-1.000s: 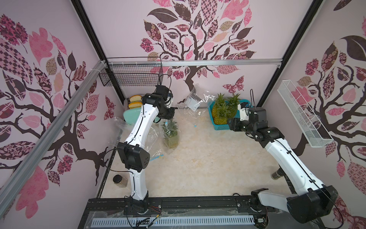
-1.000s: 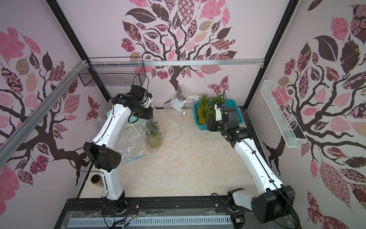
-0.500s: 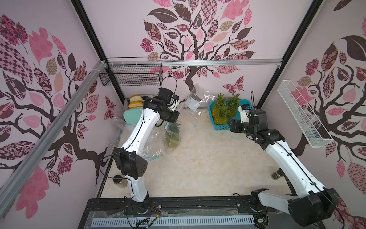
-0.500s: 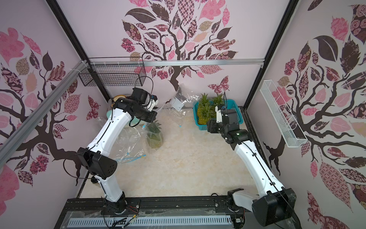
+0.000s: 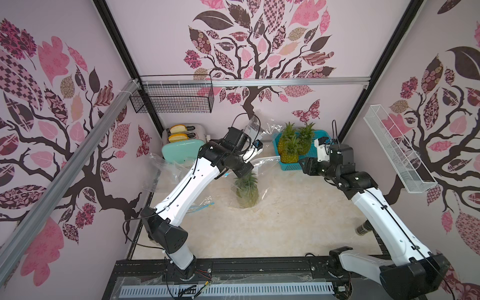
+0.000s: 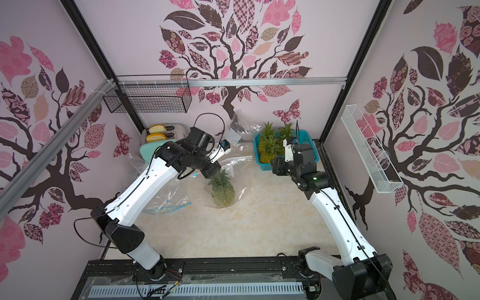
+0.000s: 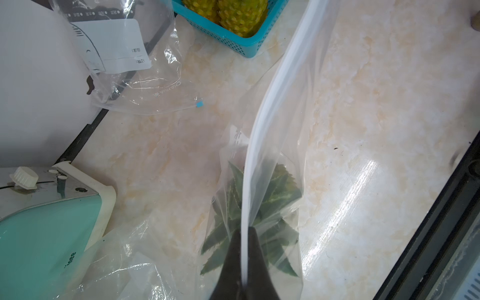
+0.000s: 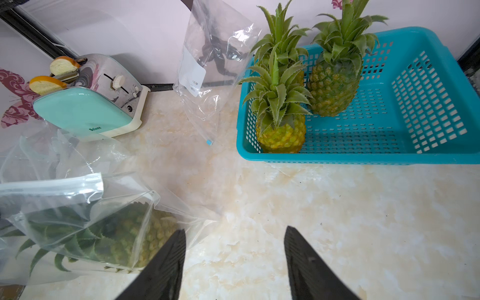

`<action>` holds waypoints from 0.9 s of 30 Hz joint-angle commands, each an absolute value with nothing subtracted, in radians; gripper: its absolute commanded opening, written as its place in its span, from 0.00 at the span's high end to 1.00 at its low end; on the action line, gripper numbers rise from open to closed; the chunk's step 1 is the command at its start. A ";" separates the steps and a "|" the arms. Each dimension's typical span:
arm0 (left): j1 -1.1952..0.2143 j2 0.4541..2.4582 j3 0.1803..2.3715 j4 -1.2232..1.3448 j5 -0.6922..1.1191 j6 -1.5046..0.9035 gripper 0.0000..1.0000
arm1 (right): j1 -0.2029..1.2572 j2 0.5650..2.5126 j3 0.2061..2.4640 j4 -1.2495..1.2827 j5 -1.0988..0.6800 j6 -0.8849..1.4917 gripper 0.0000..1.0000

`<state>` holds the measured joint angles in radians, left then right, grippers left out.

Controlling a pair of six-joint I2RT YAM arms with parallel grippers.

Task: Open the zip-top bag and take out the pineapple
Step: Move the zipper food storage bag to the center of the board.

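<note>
We've got the L hand (image 7: 245, 233) clenched on the white zip strip (image 7: 261, 122) of the clear plastic zip-top bag (image 7: 288, 109), w/ the green-crowned yellowish pineapple (image 5: 246, 193) inside, crown-up right under it on the cream marble desk (image 5: 285, 228); strip runs toward the R hand (image 8: 235, 231), spread wide, empty, near its free end.

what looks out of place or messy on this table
An empty bag slumps against the back wall and crumpled bags lie beside the toaster. Nothing looks spilled or damaged.
</note>
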<state>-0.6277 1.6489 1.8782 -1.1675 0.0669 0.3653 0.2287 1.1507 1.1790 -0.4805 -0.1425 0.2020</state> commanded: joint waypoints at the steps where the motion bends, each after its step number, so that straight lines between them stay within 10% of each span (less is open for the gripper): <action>1: -0.662 1.580 1.841 -1.067 0.104 0.433 1.00 | 0.235 1.115 1.224 -0.518 -0.166 0.186 0.38; 9: -0.686 1.531 1.737 -0.983 0.127 0.413 0.98 | 0.236 1.088 1.254 -0.563 -0.204 0.146 0.37; 17: -0.686 1.464 1.706 -0.891 0.062 0.375 0.56 | 0.274 1.095 1.289 -0.574 -0.278 0.095 0.36; 27: -0.577 1.217 1.576 -0.802 0.136 0.265 0.56 | 0.379 1.145 1.399 -0.617 -0.316 0.034 0.36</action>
